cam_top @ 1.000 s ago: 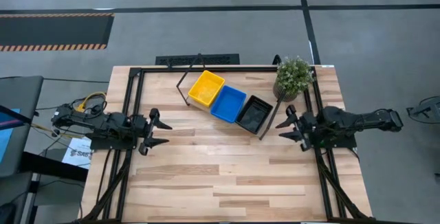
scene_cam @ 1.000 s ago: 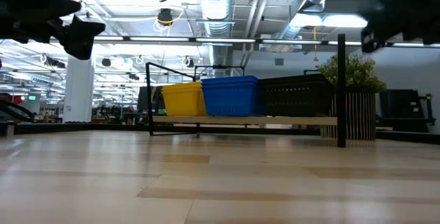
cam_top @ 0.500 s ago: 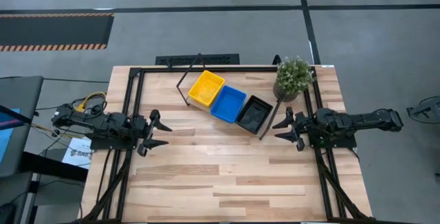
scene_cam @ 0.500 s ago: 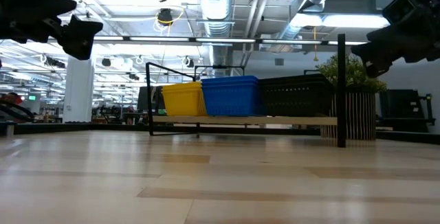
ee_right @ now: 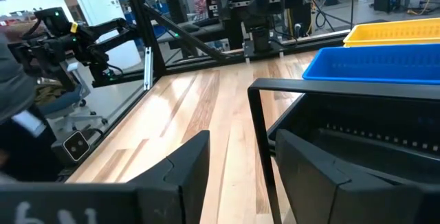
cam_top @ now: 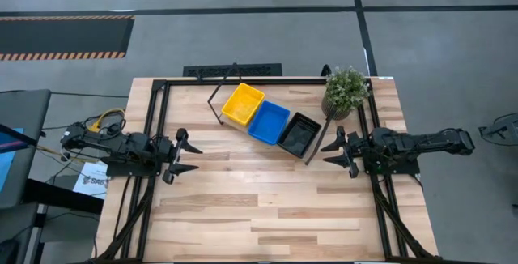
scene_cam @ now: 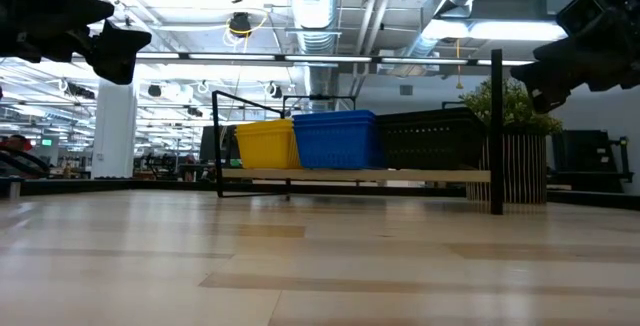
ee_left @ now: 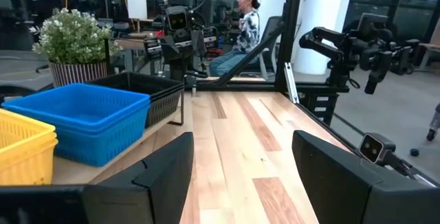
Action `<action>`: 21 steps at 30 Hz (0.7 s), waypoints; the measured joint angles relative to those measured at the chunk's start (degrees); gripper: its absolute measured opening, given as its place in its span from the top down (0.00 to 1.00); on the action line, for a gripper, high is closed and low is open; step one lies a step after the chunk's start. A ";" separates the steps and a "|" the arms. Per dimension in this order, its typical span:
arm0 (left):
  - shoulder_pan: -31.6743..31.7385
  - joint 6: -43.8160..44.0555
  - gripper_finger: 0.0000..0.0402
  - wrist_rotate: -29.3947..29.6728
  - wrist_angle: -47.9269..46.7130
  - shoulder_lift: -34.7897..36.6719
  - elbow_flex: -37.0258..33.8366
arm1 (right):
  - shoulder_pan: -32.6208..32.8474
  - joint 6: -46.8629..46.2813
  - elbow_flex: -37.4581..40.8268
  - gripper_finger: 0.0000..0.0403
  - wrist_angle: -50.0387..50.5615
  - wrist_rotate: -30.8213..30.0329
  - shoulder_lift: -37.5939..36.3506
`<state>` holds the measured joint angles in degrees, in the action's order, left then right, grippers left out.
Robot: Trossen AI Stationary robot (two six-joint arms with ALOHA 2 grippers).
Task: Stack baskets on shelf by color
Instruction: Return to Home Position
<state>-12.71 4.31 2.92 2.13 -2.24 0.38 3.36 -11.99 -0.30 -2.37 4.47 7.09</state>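
Observation:
Three stacks of baskets stand side by side on the shelf (scene_cam: pixel 350 175): yellow (cam_top: pixel 243 104), blue (cam_top: pixel 269 121) and black (cam_top: pixel 299 134), resting on their bottoms on the light board. In the low view they read yellow (scene_cam: pixel 265 144), blue (scene_cam: pixel 335 138), black (scene_cam: pixel 430 138). My left gripper (cam_top: pixel 184 155) is open and hovers above the table near its left edge, well clear of the shelf. My right gripper (cam_top: pixel 338 151) is open and hovers just right of the shelf's black-basket end, and the right wrist view shows the black basket (ee_right: pixel 371 141) close ahead.
A potted green plant (cam_top: pixel 346 90) stands at the far right, behind the shelf's right end. The shelf's thin black rod legs (ee_right: pixel 258 114) rise beside my right gripper. Bare wooden tabletop (cam_top: pixel 259 199) stretches across the near half. People sit in the room beyond the table (ee_left: pixel 244 25).
My right gripper has come down a little and edged toward the shelf's black-basket end, then held still. The baskets and my left arm have stayed put.

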 joint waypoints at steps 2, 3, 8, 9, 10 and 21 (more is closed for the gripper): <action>0.00 -0.26 0.41 0.02 0.00 0.00 0.00 | 0.00 -0.02 0.00 0.53 0.04 0.02 0.00; 0.00 -0.28 0.41 0.02 0.00 0.00 0.00 | 0.00 -0.02 0.00 0.52 0.04 0.02 0.00; 0.00 0.33 0.41 0.07 0.00 0.00 0.00 | 0.00 -0.02 0.04 0.53 0.13 0.04 0.00; 0.00 0.35 0.41 0.07 0.00 0.00 0.00 | 0.00 -0.02 0.04 0.53 0.15 0.04 0.00; 0.00 0.38 0.41 0.07 0.00 0.00 0.00 | 0.00 -0.02 0.04 0.53 0.17 0.07 0.00; 0.00 0.40 0.41 0.07 0.00 0.00 0.00 | 0.00 -0.03 0.04 0.53 0.22 0.11 0.00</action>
<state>-12.71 4.71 2.98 2.13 -2.24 0.38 3.36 -12.02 -0.25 -2.15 4.58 7.09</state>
